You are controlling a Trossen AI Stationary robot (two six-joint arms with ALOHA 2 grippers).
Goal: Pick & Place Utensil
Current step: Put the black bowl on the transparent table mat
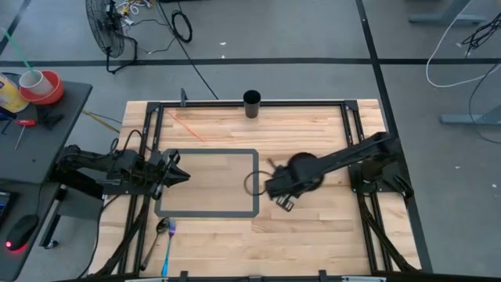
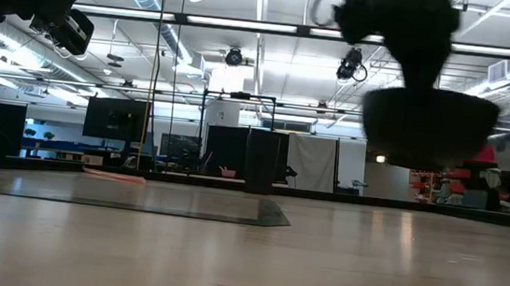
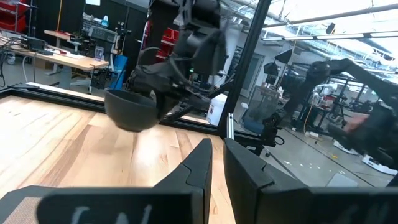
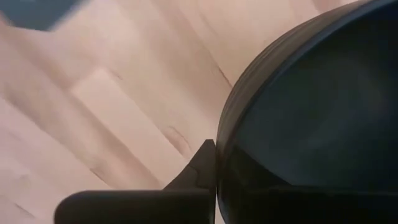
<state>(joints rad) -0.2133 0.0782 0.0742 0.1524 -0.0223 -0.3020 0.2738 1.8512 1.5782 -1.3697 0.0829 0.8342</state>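
Note:
A black bowl (image 1: 307, 166) hangs in the air right of the table's middle, held by my right gripper (image 1: 291, 180), which is shut on it. The low view shows the bowl (image 2: 430, 127) well above the wood, and the left wrist view shows this bowl (image 3: 132, 110) too. A fork with a purple-blue handle (image 1: 165, 237) lies flat near the table's near left corner. My left gripper (image 1: 178, 174) is slightly open and hovers over the left side of a grey tape rectangle (image 1: 207, 214); its fingers (image 3: 199, 168) touch nothing. My right gripper holds the black bowl by its rim (image 4: 225, 134). One finger (image 4: 200, 167) lies against the outside of the wall; the other shows dark inside the bowl. The arm comes at it from above. The bowl is lifted clear of the table, opening upward (image 2: 432, 102).
A black cup (image 1: 251, 103) stands at the table's far edge. A thin orange stick (image 1: 188, 125) lies on the far left part of the wood. Black frame rails (image 1: 356, 133) run along the table's sides. Bare wood (image 1: 313, 235) lies near the near edge.

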